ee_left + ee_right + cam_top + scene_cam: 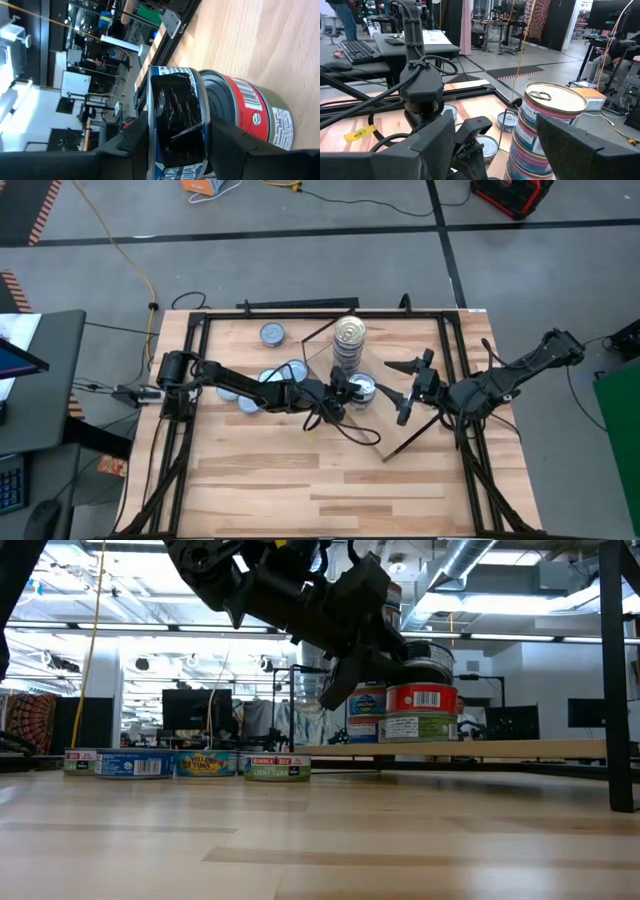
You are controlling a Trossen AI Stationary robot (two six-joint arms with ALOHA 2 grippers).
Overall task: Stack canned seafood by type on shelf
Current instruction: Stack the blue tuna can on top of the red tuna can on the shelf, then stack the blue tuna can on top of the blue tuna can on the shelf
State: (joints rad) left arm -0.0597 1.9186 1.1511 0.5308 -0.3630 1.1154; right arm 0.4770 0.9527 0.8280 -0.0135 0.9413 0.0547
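The shelf [400, 415] is a pale wood board in a thin dark metal frame, lying at an angle on the plank table [300, 490]. On it stands a tall stack of tins [349, 340], flat round cans with shiny silver pull-tab lids and pink-and-blue paper bands (at least three show in the right wrist view). Just beside it sits a shorter pile: a red-labelled tin [421, 698] on a green-and-white one [417, 726]. The left gripper [347, 391] has its dark fingers on either side of a blue-labelled tin [175, 120] atop that short pile, lid glinting. Off the shelf, more tins [180, 764] lie in a row on the bare planks. The right gripper [407, 388] hangs near the shelf's other side, fingers spread wide, holding nothing.
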